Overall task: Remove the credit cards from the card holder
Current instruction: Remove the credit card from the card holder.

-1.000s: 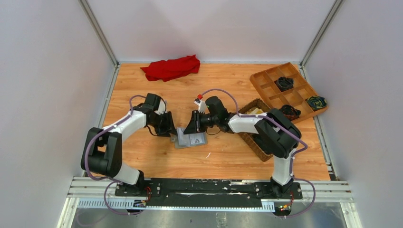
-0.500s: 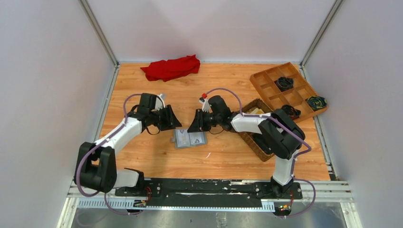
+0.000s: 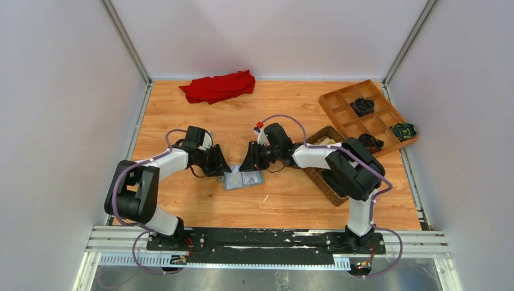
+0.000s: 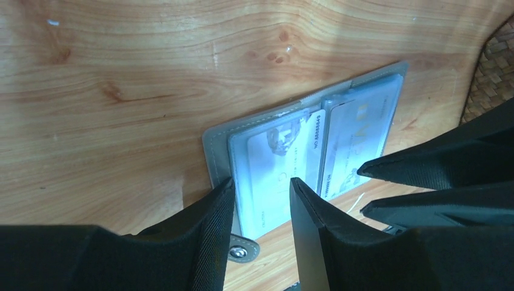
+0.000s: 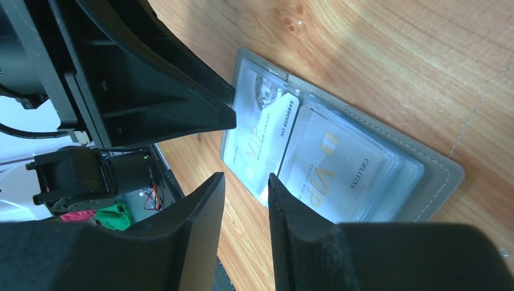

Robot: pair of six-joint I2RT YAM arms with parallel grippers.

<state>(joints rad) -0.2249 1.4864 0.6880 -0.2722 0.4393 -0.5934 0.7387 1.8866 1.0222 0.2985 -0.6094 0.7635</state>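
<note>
Top external view: both arms bend inward over the wooden table (image 3: 182,115), their tips facing each other just below the centre of the frame.
Card holder (image 3: 243,179): lies spread open and flat on the table, just below the centre of the top view, inner side up, with a grey rim around clear sleeves.
Credit cards (image 4: 274,173): two show, both pale, both inside the holder's sleeves. The one in the left half, as the left wrist view shows it, sits slightly askew and has a number printed along one edge. The other (image 4: 359,138), in the right half, carries gold lettering.
Left gripper (image 4: 260,185): jaws apart, holding nothing. At the lower centre of its own view the two black fingers straddle the lower end of the left-half card. Whether they touch it cannot be told.
Right gripper (image 5: 245,180): jaws apart by a narrow gap, holding nothing. The tips sit over the holder's edge at the centre of its own view, and the other gripper fills the upper left.
Snap tab (image 4: 242,248): grey with a metal stud, at the bottom edge of the left wrist view.
Basket (image 3: 318,177): right of the holder, partly under the right arm.
Tray (image 3: 332,111): upper right of the top view, with dark items in some compartments.
Red cloth (image 3: 218,86): top centre-left, by the far wall.
</note>
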